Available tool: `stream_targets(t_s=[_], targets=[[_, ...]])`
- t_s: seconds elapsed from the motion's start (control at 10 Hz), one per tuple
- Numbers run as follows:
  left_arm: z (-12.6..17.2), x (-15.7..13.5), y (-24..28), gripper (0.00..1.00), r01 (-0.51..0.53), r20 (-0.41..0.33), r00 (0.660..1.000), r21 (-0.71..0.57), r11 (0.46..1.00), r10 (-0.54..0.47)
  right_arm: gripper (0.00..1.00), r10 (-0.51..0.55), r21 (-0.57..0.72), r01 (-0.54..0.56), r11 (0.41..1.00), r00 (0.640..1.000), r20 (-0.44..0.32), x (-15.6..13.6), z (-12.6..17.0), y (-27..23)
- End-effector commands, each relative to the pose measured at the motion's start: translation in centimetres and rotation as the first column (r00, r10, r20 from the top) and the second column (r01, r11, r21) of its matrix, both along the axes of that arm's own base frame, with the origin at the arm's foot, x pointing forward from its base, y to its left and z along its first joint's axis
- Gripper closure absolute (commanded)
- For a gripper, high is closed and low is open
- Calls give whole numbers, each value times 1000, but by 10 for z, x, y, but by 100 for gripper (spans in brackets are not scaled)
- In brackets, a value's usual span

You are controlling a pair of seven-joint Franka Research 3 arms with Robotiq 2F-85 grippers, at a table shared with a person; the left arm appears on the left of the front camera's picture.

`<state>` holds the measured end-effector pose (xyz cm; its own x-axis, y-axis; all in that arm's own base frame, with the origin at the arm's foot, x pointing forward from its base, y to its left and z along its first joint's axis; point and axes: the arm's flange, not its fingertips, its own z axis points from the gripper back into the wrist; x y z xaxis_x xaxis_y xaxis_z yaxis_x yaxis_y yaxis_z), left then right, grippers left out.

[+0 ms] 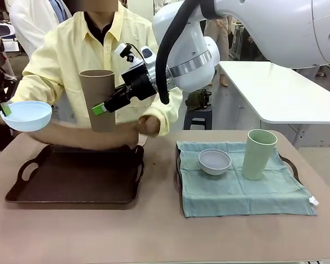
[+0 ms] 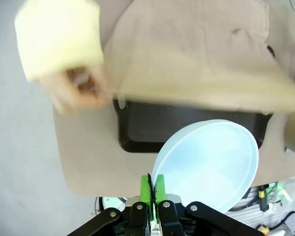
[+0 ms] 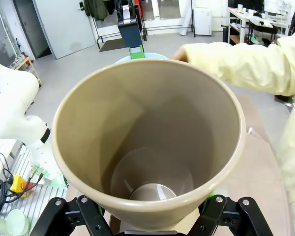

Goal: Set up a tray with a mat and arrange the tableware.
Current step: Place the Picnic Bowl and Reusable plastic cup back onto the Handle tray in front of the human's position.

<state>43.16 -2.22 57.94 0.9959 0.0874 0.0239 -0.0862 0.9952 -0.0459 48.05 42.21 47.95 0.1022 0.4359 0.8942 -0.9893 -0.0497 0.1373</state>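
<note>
- Left gripper [image 2: 152,189] is up in the air off the left edge of the surface, jaws pinching the rim of the shallow pale blue round bowl [image 1: 26,115], which hangs level.
- Right gripper [image 1: 100,108] reaches across the middle, jaws clamped on the wall of the tall tan-brown handleless cup [image 1: 97,99], held upright above the far edge of the dark brown handled tray [image 1: 71,179].
- That tray sits bare, no mat in it yet; the person's hand [image 1: 149,125] hovers just behind it.
- Over on the right, a pale green cloth mat [image 1: 236,190] covers a second tray, with a greyish white small bowl [image 1: 214,161] and a pale green tall cup [image 1: 258,154] standing on it, near each other but apart.
- My read: bowl and cup look rigid, smooth and light, likely slippery and chippable, so rim or wall grips should stay firm and set-downs gentle.
- The cup, being tall, could tip.
</note>
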Motion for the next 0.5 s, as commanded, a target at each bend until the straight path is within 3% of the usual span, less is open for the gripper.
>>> stream_targets(t_s=[0.0,0.4], targets=[[2,-1,0,100,2,16,1000,9,1000,-2,71,1,0,-1,1000,1000,9,-1,1,-1],[2,-1,0,100,2,16,1000,9,1000,-2,71,1,0,-1,1000,1000,9,-1,1,-1]])
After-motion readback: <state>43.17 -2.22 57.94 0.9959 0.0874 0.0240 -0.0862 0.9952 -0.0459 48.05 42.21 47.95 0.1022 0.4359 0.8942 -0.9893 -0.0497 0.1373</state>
